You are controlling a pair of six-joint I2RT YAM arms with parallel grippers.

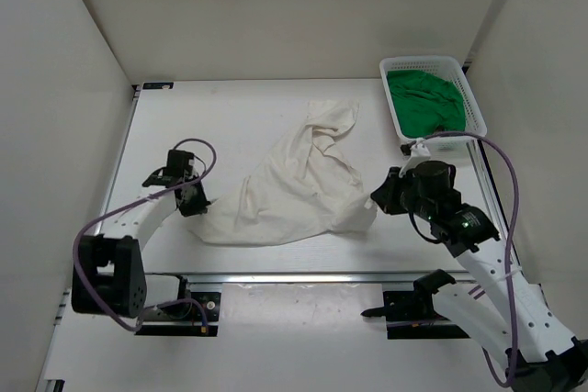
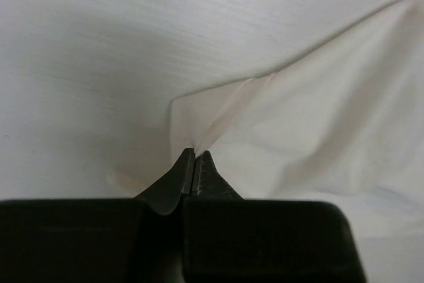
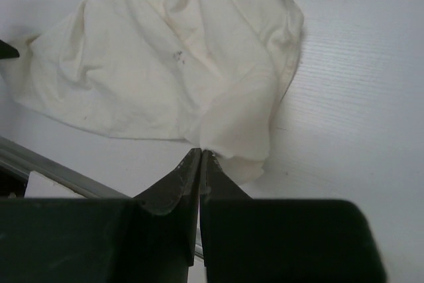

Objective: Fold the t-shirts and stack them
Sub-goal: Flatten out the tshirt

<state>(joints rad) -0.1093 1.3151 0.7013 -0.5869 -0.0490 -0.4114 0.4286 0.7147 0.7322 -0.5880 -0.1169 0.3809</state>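
A crumpled white t-shirt (image 1: pixel 294 185) lies spread in the middle of the table. My left gripper (image 1: pixel 195 201) sits at its lower left corner, its jaws shut with a thin fold of the white t-shirt (image 2: pixel 298 130) running into the tips of the left gripper (image 2: pixel 195 154). At the shirt's lower right corner, my right gripper (image 1: pixel 375 199) is also shut. In the right wrist view the hem of the white t-shirt (image 3: pixel 172 64) meets the tips of the right gripper (image 3: pixel 201 152) and is pinched there. A green t-shirt (image 1: pixel 424 98) lies bunched in the basket.
A white mesh basket (image 1: pixel 478 117) stands at the back right corner of the table. White walls enclose the table at the left, back and right. A metal rail (image 1: pixel 303 277) runs along the near edge, also seen as the rail (image 3: pixel 46 164) in the right wrist view.
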